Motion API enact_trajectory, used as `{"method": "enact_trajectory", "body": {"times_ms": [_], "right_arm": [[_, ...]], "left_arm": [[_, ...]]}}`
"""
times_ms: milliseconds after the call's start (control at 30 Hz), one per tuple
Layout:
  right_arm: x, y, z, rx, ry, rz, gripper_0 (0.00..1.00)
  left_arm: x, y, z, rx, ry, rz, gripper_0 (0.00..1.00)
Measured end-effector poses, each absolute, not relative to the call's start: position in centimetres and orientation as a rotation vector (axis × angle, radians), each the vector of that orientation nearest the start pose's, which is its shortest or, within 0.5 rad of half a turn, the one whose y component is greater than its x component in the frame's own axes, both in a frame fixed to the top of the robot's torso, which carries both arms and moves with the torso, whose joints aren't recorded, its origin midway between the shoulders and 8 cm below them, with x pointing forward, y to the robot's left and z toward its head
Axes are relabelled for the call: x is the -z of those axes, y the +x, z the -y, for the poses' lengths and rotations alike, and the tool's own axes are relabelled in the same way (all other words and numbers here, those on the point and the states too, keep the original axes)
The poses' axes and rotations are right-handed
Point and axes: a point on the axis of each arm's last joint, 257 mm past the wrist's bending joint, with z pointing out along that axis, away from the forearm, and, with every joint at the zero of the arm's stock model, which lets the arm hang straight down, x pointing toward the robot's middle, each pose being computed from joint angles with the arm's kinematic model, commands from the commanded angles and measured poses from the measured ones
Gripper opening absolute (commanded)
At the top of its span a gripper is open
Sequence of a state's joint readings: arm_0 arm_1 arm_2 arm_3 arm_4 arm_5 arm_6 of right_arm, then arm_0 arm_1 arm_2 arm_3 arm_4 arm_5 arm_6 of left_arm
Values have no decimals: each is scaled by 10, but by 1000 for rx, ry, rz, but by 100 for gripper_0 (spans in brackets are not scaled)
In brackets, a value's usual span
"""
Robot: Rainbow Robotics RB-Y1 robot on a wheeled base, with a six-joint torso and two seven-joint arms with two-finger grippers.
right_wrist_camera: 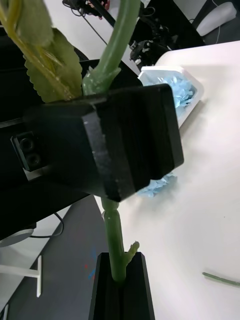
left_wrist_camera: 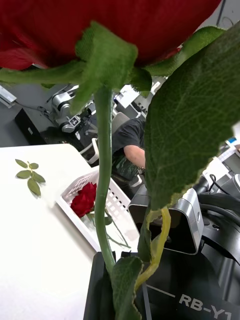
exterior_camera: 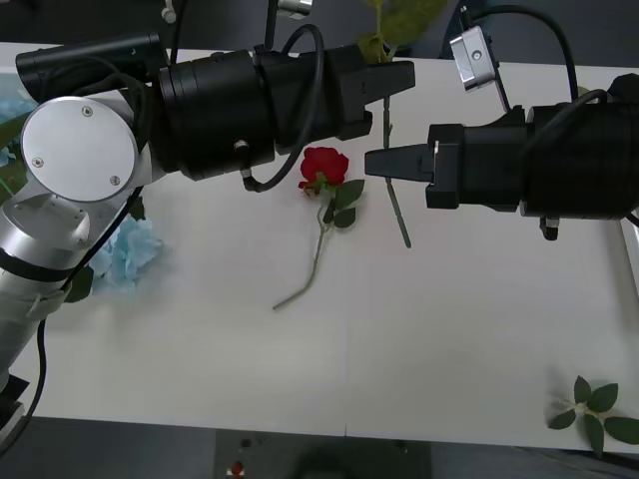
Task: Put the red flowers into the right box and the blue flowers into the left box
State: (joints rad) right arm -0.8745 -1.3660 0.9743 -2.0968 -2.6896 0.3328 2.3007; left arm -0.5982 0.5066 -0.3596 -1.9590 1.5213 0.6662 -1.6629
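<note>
A red rose is held by both grippers at once. In the left wrist view its bloom [left_wrist_camera: 100, 25] looms close, and its stem [left_wrist_camera: 104, 200] runs down into my shut left gripper [left_wrist_camera: 117, 292]. The right wrist view shows my right gripper [right_wrist_camera: 121, 282] shut on the same stem [right_wrist_camera: 114, 235], just below the left gripper [right_wrist_camera: 125, 145]. From the front, the left gripper [exterior_camera: 397, 78] and right gripper [exterior_camera: 371, 163] meet at the table's middle back. Another red rose [exterior_camera: 324, 165] lies on the table. Blue flowers [exterior_camera: 125, 249] lie at the left. The right box [left_wrist_camera: 117, 200] holds a rose [left_wrist_camera: 85, 199]. The left box [right_wrist_camera: 195, 87] holds blue flowers.
A loose green leaf sprig [exterior_camera: 594, 407] lies at the table's front right corner. The lying rose's stem [exterior_camera: 310, 269] stretches toward the front. A person sits in the room behind the right box, away from the table.
</note>
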Motion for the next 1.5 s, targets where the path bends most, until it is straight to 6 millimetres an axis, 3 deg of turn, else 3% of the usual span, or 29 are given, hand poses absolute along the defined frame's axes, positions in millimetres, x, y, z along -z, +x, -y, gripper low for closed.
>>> {"method": "enact_trajectory", "body": {"times_ms": [133,167,233,600,800,1000,1233,1367,1500], "right_arm": [[30,385,33,-1254,-705,-1881,0],[30,384,33,-1255,-707,-1882,0],[30,383,32,-1259,-712,-1883,0],[32,380,34,-1260,-726,-1891,0],[36,382,66,-1181,-753,-1944,0],[23,395,129,-1042,-801,-2012,0],[4,417,218,-928,-783,-2110,0],[-2,436,281,-885,-676,-2171,0],[4,446,355,-805,-566,-2255,0]], "left_arm": [[-40,422,72,1325,659,-1535,2],[-40,421,72,1328,658,-1536,43],[-41,421,73,1335,657,-1536,100],[-41,420,73,1338,656,-1536,100],[-41,420,73,1339,656,-1536,100],[-41,420,73,1340,656,-1536,100],[-44,418,73,1362,650,-1532,100],[-52,424,62,1351,632,-1523,100],[-44,441,31,1256,633,-1568,100]]}}
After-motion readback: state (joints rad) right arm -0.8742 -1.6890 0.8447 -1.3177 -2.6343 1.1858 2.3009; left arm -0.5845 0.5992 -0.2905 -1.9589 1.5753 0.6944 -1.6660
